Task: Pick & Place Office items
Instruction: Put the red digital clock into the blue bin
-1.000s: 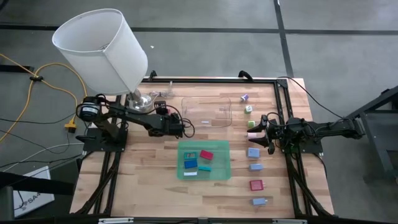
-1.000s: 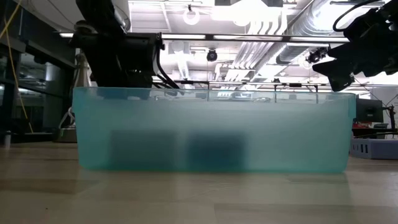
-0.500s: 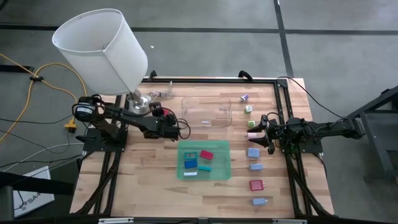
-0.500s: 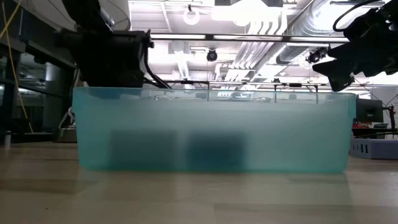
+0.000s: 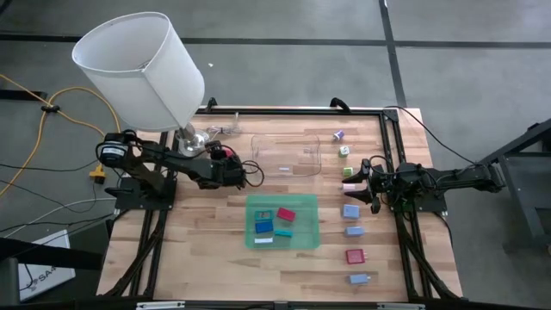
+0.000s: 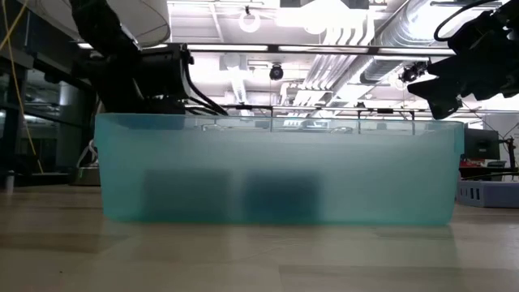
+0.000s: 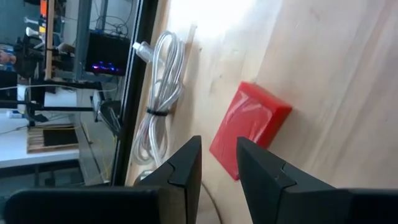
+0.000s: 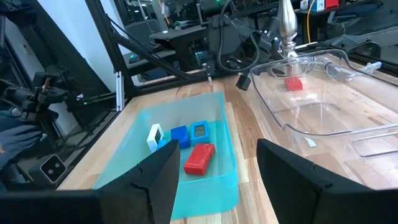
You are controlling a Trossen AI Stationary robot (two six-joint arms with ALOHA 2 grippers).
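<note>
A red block (image 7: 249, 127) lies flat on the wood just beyond my left gripper (image 7: 217, 146), whose fingers stand a narrow gap apart. In the high view that gripper (image 5: 234, 170) hovers near the lamp base, beside the clear tray (image 5: 287, 155). The green tray (image 5: 306, 234) holds red, blue, teal and white blocks (image 8: 199, 157). My right gripper (image 5: 360, 182) is open and raised at the table's right side. It sits between a green block (image 5: 348, 172) and a pale blue block (image 5: 350, 210) and touches neither. Purple, white, pink and more pale blue blocks rest on the table along that side.
A white lamp shade (image 5: 142, 69) on a silver base (image 5: 196, 138) stands at the far left corner. A coiled clear cable (image 7: 158, 106) lies by the far edge frame. In the low view the green tray's wall (image 6: 276, 166) fills the foreground.
My left gripper has turned a little and come down slightly beside the lamp base. The right arm and the blocks have stayed where they were.
</note>
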